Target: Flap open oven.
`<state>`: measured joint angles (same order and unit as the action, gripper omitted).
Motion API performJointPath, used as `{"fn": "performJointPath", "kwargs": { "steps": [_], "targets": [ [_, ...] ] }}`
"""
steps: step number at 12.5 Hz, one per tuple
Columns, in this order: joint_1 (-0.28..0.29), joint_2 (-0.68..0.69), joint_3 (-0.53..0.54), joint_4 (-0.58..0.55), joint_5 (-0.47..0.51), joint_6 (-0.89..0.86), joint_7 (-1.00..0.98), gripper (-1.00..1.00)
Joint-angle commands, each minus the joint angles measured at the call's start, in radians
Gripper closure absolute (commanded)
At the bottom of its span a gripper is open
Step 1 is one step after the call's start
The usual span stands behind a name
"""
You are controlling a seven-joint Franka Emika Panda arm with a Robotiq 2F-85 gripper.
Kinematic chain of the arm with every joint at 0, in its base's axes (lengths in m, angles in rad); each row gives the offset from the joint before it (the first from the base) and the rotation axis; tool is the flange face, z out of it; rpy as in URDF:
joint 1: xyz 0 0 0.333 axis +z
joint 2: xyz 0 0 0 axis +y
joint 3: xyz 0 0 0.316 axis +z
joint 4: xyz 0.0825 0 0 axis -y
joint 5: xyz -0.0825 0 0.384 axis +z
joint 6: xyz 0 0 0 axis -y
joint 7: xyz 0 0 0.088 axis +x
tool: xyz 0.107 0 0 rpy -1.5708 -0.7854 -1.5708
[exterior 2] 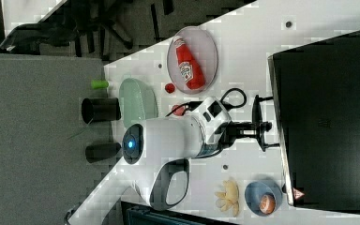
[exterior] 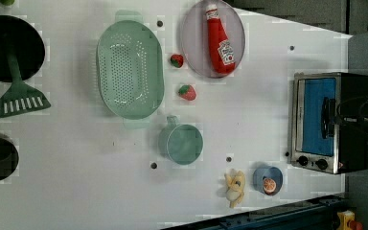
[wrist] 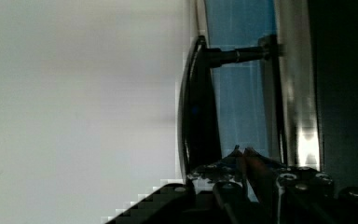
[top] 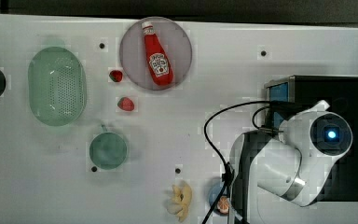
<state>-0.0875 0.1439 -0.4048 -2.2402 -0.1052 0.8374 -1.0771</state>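
Observation:
The oven (exterior: 354, 143) stands at the top view's right edge of the white table, black with silver trim (top: 345, 88). Its blue glass door (exterior: 318, 115) looks closed against the frame. My gripper (exterior: 334, 117) is at the middle of the bar handle (exterior: 326, 112). In the wrist view the dark handle (wrist: 198, 107) runs to the left of my fingers, with the gripper (wrist: 216, 168) shut in the gap between it and the blue glass (wrist: 242, 93). The right view shows the gripper (exterior 2: 261, 127) reaching the oven's (exterior 2: 328, 117) front edge, with the white arm behind it.
A blue bowl (exterior: 268, 179) and bananas (exterior: 235, 187) lie close to the oven's knob end. Farther off are a green cup (exterior: 182, 143), a green colander (exterior: 130, 64), two strawberries (exterior: 187, 92) and a ketchup bottle (exterior: 220, 40) on a plate. A black cable (top: 214, 126) loops off the arm.

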Motion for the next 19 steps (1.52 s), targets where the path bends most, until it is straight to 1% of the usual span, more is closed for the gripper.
{"fn": "performJointPath", "kwargs": {
  "steps": [1, 2, 5, 7, 9, 12, 16, 17, 19],
  "targets": [
    [0.044, -0.010, 0.070, -0.053, -0.055, 0.015, 0.011, 0.65],
    [0.055, -0.009, 0.085, -0.063, -0.110, 0.019, 0.059, 0.65],
    [0.080, 0.002, 0.127, -0.083, -0.280, 0.020, 0.284, 0.65],
    [0.095, 0.026, 0.154, -0.086, -0.418, 0.018, 0.428, 0.65],
    [0.111, 0.060, 0.183, -0.088, -0.527, 0.012, 0.556, 0.65],
    [0.141, 0.128, 0.216, -0.086, -0.662, 0.003, 0.766, 0.65],
    [0.207, 0.220, 0.242, -0.070, -0.845, -0.054, 1.065, 0.65],
    [0.228, 0.242, 0.243, -0.062, -0.882, -0.081, 1.122, 0.65],
    [0.262, 0.290, 0.243, -0.041, -0.907, -0.108, 1.203, 0.65]
  ]
}}
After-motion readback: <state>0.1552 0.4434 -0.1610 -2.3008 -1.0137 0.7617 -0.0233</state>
